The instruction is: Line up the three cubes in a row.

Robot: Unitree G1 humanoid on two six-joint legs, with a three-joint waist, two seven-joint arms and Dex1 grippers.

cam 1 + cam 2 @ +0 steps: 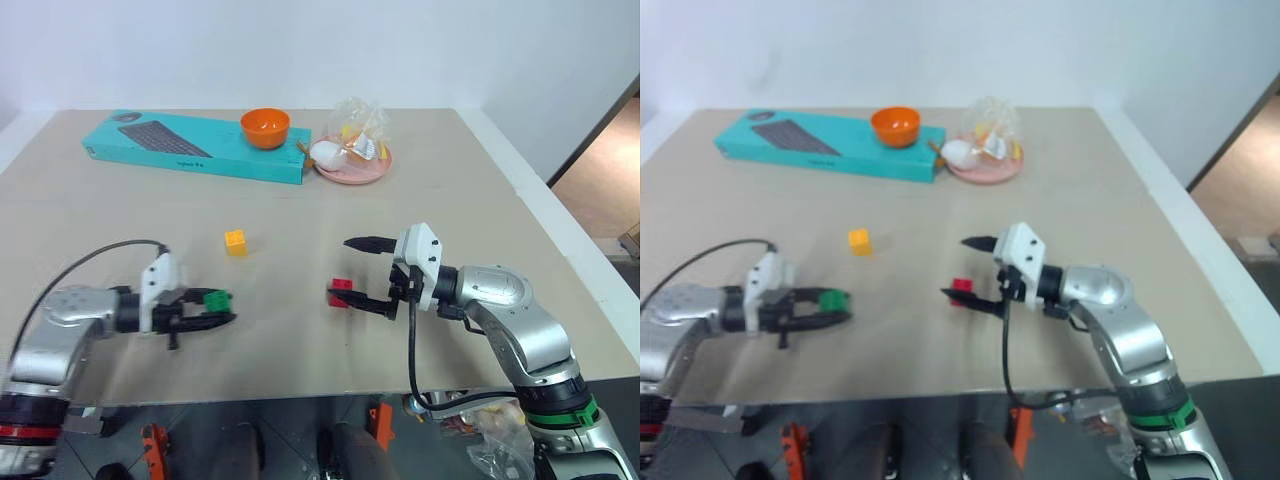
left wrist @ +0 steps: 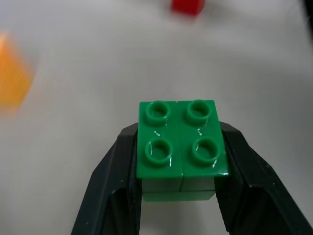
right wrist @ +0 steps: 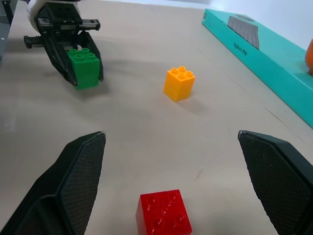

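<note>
My left gripper is shut on the green cube, held just above the table at the near left; the studs of the green cube face up between the black fingers. On the table behind it, the yellow cube stands alone. The red cube rests near the middle, by the lower finger of my right gripper, which is open wide. From the right wrist, the red cube lies between the spread fingers, untouched, with the yellow cube and the left gripper beyond.
A teal keyboard box lies along the table's far side with an orange bowl on it. A pink plate with wrapped items sits to its right. The table's right edge drops to the floor.
</note>
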